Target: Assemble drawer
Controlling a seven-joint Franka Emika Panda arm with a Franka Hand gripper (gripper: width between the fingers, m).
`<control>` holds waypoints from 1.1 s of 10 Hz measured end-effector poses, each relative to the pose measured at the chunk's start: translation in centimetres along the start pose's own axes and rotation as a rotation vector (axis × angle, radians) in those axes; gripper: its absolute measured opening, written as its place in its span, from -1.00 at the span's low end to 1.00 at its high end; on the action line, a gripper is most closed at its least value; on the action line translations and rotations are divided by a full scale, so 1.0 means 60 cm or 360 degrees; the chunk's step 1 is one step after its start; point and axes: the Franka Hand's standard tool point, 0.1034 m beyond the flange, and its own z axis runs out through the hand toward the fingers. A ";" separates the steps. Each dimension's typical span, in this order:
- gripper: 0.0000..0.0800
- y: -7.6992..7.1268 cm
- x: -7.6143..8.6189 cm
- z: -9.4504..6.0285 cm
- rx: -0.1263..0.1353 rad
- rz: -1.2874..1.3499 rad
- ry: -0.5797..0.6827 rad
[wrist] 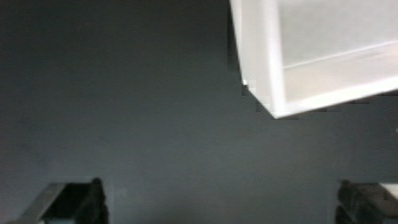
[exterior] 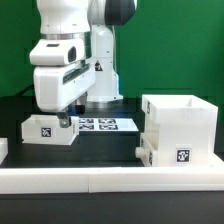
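A small white drawer box with a marker tag lies on the black table at the exterior view's left. A larger open white drawer case, also tagged, stands at the exterior view's right. My gripper hangs over bare table near the small box's far right corner. In the wrist view my gripper is open, with both dark fingertips wide apart and only bare black table between them. A corner of a white box part shows beyond the fingers, not touched.
The marker board lies flat behind the small box, near the arm's base. A low white rail runs along the table's front edge. A small white piece sits against the large case's left side.
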 end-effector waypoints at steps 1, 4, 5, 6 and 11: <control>0.62 0.000 -0.015 -0.002 -0.0027 0.0173 0.0007; 0.62 -0.036 -0.039 0.000 -0.0051 0.0685 0.0018; 0.62 -0.049 -0.042 0.004 -0.0041 0.0859 0.0021; 0.62 -0.055 -0.045 0.010 -0.0025 0.0975 0.0022; 0.62 -0.055 -0.037 0.010 -0.0006 0.1429 0.0050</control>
